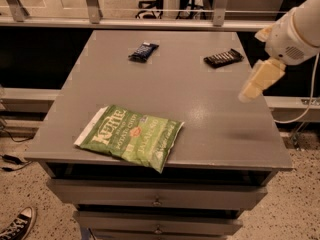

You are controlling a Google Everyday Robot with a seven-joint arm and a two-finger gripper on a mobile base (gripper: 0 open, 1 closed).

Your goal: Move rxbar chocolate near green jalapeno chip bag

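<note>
Spotting the rxbar chocolate (223, 58) flat on the desk (200, 109), well beyond the green jalapeno chip bag (131, 135) and off to that bag's right, close to the far right corner. Lies at a slant, dark wrapper up, with a row of pale lettering along it. Touches nothing but the desk.

Finds the bag itself flat at the near edge, left of middle, with white "Kettle" lettering toward its left end and one near corner poking just past the front lip. Shows a wide stretch of bare grey top between bag and bar.

Puts a shorter dark blue-black snack wrapper (143, 51) straight beyond the bag, well apart from it, about as far back as the bar.

Places the gripper (246, 95) in the air to the right of the bag and farther back, nearer the bar than the bag, cream-coloured, tapering down and to the left. Touches neither bar nor bag. Has its fingers parted.

Shows drawers (157, 194) under the bag, and a sneaker (17, 225) on the speckled floor below and left of it.
</note>
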